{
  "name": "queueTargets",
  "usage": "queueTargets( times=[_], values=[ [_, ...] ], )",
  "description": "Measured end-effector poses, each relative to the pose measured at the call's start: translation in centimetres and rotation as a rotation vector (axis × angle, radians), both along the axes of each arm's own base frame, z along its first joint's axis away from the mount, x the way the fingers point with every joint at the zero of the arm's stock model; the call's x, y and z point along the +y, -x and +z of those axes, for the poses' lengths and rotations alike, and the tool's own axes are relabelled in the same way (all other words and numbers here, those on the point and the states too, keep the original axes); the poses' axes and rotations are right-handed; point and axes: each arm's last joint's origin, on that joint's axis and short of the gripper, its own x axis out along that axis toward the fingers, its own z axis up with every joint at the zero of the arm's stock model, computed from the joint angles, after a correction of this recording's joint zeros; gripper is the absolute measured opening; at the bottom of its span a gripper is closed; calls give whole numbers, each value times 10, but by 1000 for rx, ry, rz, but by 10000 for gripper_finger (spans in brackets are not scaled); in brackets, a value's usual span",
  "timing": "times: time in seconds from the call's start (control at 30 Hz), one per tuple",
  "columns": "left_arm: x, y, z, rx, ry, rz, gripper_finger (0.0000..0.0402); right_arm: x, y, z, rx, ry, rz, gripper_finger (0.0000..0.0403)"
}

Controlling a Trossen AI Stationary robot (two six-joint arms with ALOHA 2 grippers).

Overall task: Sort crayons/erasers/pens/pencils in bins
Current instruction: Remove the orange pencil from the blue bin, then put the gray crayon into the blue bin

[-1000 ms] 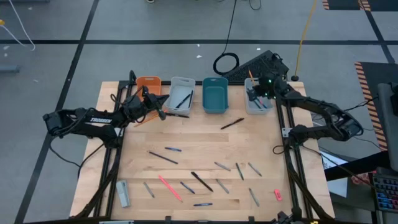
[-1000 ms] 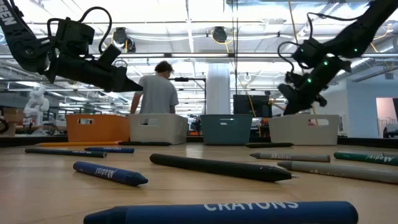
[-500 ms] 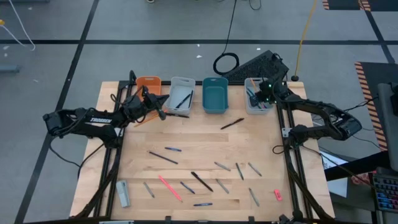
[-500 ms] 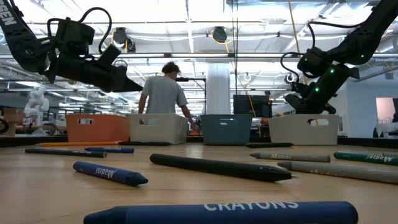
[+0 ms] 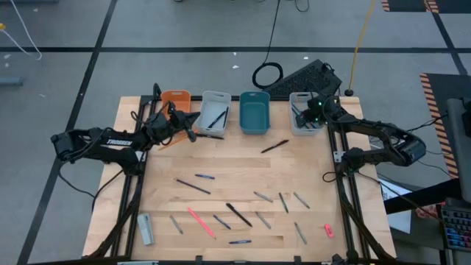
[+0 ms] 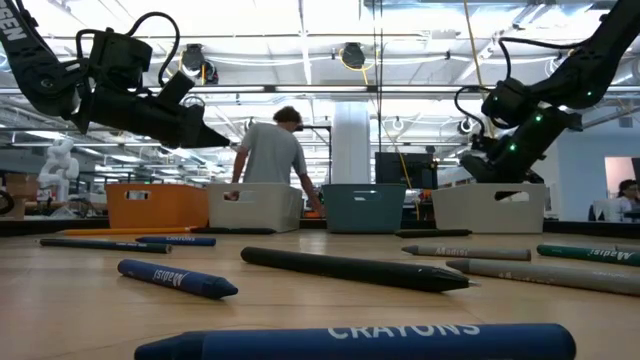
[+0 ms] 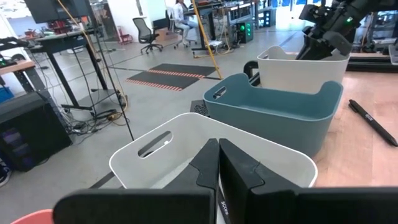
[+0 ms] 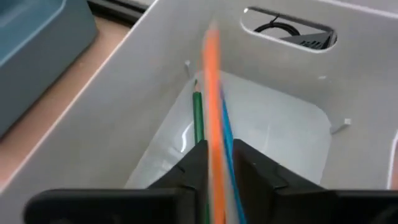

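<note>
left gripper [image 5: 190,131], with its fingers pressed together and nothing between them, is held above the table between the orange bin [image 5: 175,101] and the first grey-white bin [image 5: 214,112]. past the teal bin [image 5: 255,112], the right gripper [image 8: 214,163] is lowered into the far grey-white bin [image 8: 292,81], letting go of an orange pencil [image 8: 213,93]. its long axis is pointed straight ahead from the fingers toward the bin's end wall, above a green pencil [image 8: 197,118] lying inside.

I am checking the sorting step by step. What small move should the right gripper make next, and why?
Probably keep opening the fingers to release. The right gripper is letting go of an orange pencil over the far-right grey-white bin, where a green pencil already lies, so the pencil should fall among its kind.
</note>
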Motion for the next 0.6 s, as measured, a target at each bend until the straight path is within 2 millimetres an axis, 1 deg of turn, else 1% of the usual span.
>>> queueTargets(
  times=[0.1, 0.17, 0.27, 0.33, 0.43, 0.53, 0.6],
  values=[
    [0, 0, 0, 0, 0, -1, 17, 0, 1, 5, -9, 25, -33, 117],
    [0, 0, 0, 0, 0, -1, 17, 0, 1, 12, -22, 59, -48, 141],
    [0, 0, 0, 1, 1, -1, 17, 4, 1, 31, -70, 133, -43, 165],
    [0, 0, -1, 9, -2, -2, 17, 10, 1, 45, -100, 175, -25, 169],
    [0, 0, -1, 15, -3, -2, 17, 26, 1, 62, -143, 220, 17, 150],
    [0, 0, -2, 28, 5, -6, 17, 44, -1, 71, -186, 218, 65, 110],
    [-1, 0, -3, 32, 12, -38, 16, 56, -4, 72, -225, 224, 115, 77]
  ],
)
